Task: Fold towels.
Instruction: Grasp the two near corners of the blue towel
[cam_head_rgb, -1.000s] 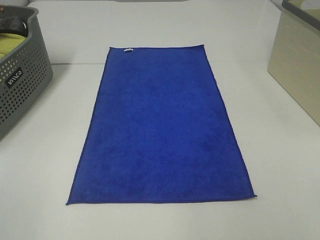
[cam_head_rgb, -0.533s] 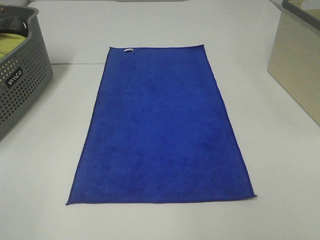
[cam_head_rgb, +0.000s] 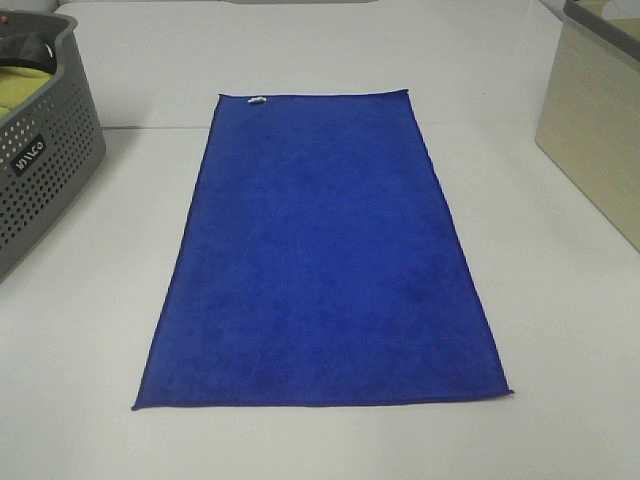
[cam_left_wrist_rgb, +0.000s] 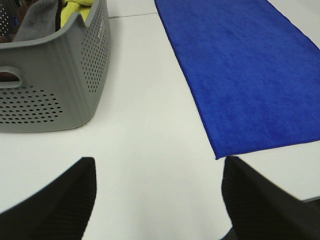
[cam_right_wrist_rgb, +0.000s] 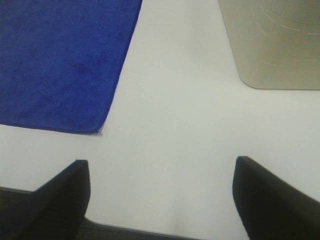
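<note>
The royal-blue rectangular microfibre towel (cam_head_rgb: 320, 260) lies flat, unfolded on the white desk (cam_head_rgb: 560, 300), likely soft, light and limp, best pinched at its near corners, where the left gripper (cam_left_wrist_rgb: 158, 165) and right gripper (cam_right_wrist_rgb: 161, 162) hover, both released and empty.

Soft, even overhead light washed the white table (cam_head_rgb: 560, 330) bright, with only faint shadows beside the grey basket (cam_head_rgb: 50, 180). Both wrist views were slightly soft, their dark fingertips (cam_left_wrist_rgb: 55, 200) out of focus.
</note>
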